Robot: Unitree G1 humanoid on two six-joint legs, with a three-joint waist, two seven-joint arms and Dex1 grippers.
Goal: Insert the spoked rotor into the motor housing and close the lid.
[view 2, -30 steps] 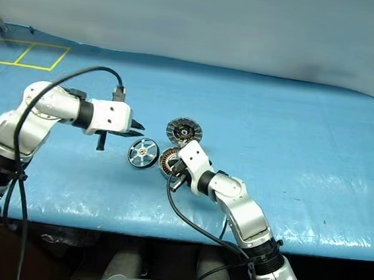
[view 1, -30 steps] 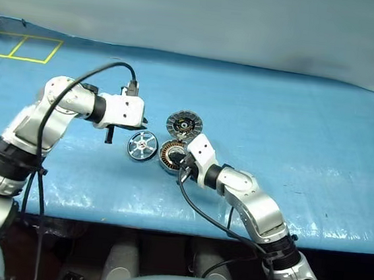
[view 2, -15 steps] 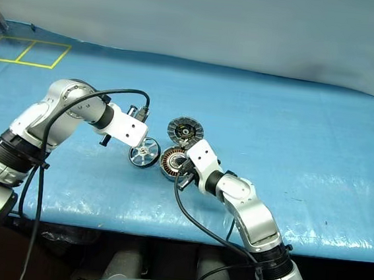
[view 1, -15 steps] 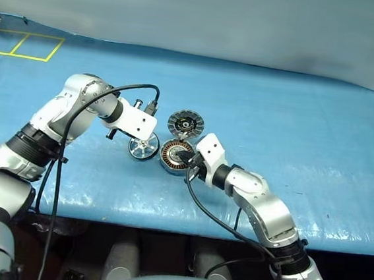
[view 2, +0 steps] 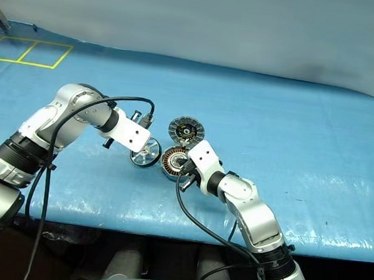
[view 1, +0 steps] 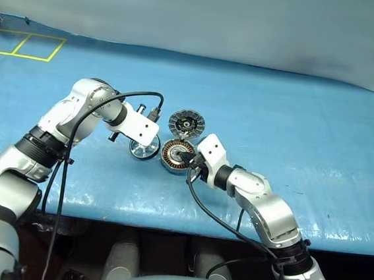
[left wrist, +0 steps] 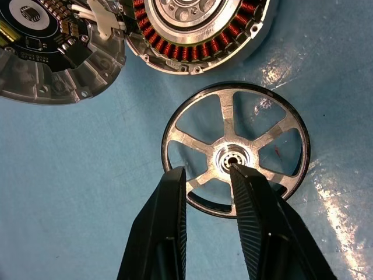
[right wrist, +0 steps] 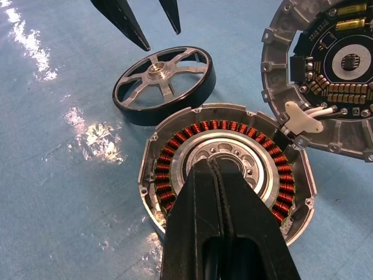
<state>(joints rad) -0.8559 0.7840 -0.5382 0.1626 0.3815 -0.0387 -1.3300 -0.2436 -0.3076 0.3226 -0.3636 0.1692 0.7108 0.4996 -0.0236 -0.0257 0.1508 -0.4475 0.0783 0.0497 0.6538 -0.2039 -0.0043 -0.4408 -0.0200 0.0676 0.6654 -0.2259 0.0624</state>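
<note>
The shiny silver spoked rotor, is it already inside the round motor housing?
No, the spoked rotor lies on the blue mat beside the motor housing.

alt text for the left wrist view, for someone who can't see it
The left gripper hangs open just over the spoked rotor, which lies flat on the blue mat, its two black fingers straddling a spoke beside the hub. Beyond the rotor sits the open motor housing with copper windings, its lid swung aside showing a circuit board.

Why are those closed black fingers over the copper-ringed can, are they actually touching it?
Cannot tell. In the right wrist view the shut right gripper overlaps the motor housing hub, hiding contact or gap.
</note>
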